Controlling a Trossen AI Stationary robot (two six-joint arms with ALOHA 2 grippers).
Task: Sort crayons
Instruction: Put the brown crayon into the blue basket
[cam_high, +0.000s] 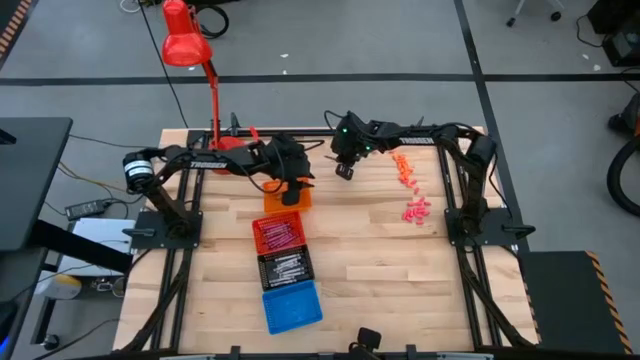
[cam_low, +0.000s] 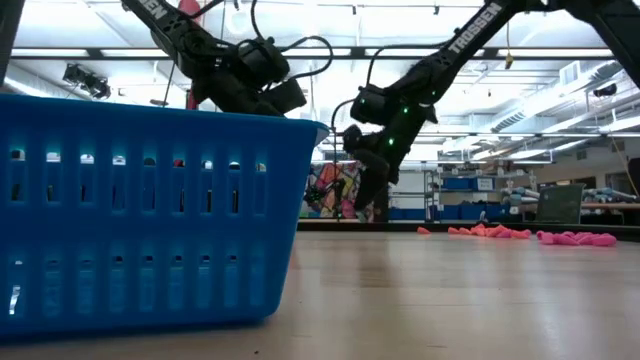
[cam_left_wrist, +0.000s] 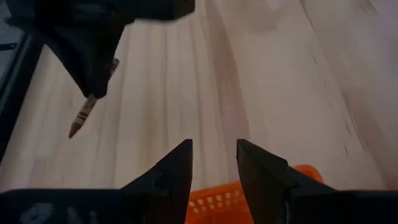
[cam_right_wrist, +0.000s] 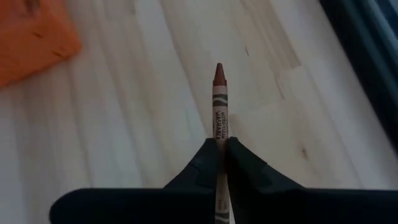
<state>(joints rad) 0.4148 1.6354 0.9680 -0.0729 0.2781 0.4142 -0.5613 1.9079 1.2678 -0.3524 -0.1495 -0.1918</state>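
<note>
Crayon (cam_right_wrist: 219, 106) held by the right tool (cam_high: 344, 170): one maroon-brown stick, pinched around its middle between the closed fingers, its long axis running straight out ahead of the tool with the pointed tip leading. In the left wrist view the same crayon (cam_left_wrist: 87, 112) hangs tip-down from that tool above the bare table (cam_high: 370, 250).

The orange tray (cam_high: 288, 196) is the landmark. The right tool hovers just beside it, toward the loose piles, while the left tool (cam_left_wrist: 214, 163) sits right over the tray's edge with its fingers parted and nothing between them. By my reading the left arm is nearer the tray, but the right arm carries the piece, so the coming move turns on swinging the crayon tip toward the trays.

Four trays lie in one line: orange, then red (cam_high: 277, 235), black (cam_high: 286, 267) and blue (cam_high: 292, 305) farthest from the orange one. Two loose heaps wait well apart from the orange tray, beyond the right tool: orange crayons (cam_high: 404, 167) and pink-red crayons (cam_high: 417, 210); the sticks are too small to count.
</note>
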